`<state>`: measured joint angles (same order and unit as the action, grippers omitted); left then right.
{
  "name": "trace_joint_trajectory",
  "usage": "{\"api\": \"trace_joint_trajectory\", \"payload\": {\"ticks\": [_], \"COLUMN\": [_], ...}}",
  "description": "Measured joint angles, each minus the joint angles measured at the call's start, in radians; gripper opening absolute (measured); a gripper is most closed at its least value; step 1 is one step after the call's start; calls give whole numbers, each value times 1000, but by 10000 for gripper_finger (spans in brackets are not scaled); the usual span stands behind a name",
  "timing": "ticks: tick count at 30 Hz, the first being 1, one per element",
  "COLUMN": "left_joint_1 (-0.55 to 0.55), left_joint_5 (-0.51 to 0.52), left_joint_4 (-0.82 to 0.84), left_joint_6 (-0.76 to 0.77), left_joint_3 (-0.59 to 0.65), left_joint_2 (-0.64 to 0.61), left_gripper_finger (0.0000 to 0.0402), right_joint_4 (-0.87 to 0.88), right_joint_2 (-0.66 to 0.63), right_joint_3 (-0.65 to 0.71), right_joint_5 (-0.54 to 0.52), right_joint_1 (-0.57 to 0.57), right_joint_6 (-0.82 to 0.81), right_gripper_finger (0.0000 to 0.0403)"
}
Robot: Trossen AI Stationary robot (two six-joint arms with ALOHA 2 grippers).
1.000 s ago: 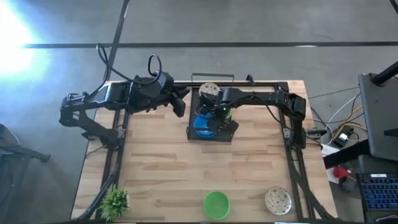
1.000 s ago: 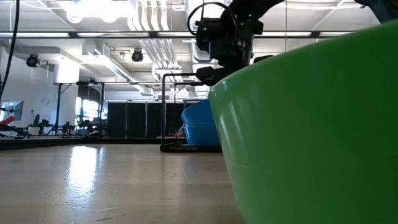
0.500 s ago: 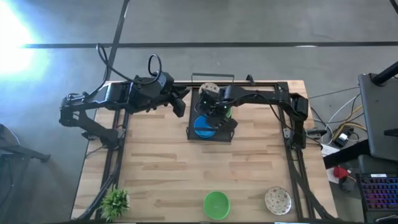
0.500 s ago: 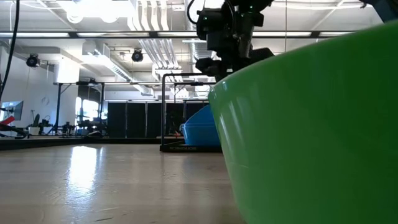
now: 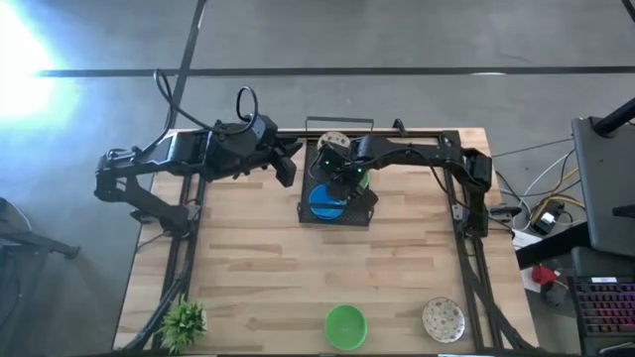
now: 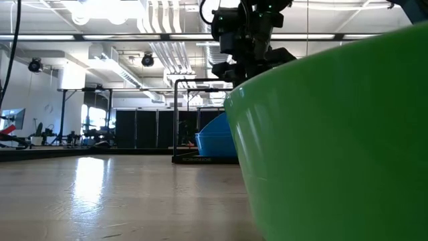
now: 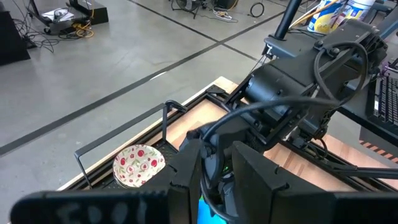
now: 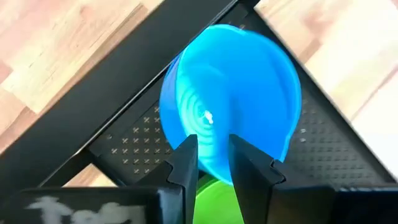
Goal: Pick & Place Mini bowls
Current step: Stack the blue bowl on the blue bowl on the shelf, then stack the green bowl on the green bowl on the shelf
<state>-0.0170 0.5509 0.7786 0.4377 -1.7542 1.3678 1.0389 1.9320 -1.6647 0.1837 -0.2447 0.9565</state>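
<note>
A black perforated tray (image 5: 363, 210) with a wire handle stands at the table's far middle. In it a blue mini bowl (image 5: 322, 201) lies tilted, with a green one (image 8: 208, 186) beside it and a white floral one (image 7: 139, 164) at the tray's far end. My right gripper (image 8: 208, 149) hangs above the blue bowl (image 8: 236, 93), pointing steeply down, open by a narrow gap with nothing between its fingers. My left gripper (image 5: 289, 167) waits open, raised left of the tray. Another green bowl (image 5: 345, 325) and another floral bowl (image 5: 444, 319) sit by the near edge.
A small potted plant (image 5: 184, 322) stands at the near left corner. The near green bowl (image 6: 334, 134) fills the low view's right half. Bare wooden table lies between the tray and the near edge. The arms' frames run along both sides of the table.
My right gripper has gone up a little from the blue bowl and rolled slightly about its own line. The bowl stays in the tray, sits a touch lower, and more of it shows from above.
</note>
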Motion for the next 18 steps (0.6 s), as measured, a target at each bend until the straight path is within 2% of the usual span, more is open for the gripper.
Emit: {"api": "trace_joint_trajectory", "payload": {"ticks": [7,13,18], "left_joint_1": [0,0,0], "left_joint_5": [0,0,-10], "left_joint_4": [0,1,31], "left_joint_6": [0,0,-27], "left_joint_3": [0,0,0], "left_joint_2": [0,0,0], "left_gripper_finger": [85,85,85], "right_joint_4": [-2,-5,7], "right_joint_2": [0,-6,-71], "right_joint_3": [65,60,57], "right_joint_5": [0,0,0], "right_joint_1": [0,-2,-4], "right_joint_6": [12,-35,-95], "right_gripper_finger": [66,57,46]}}
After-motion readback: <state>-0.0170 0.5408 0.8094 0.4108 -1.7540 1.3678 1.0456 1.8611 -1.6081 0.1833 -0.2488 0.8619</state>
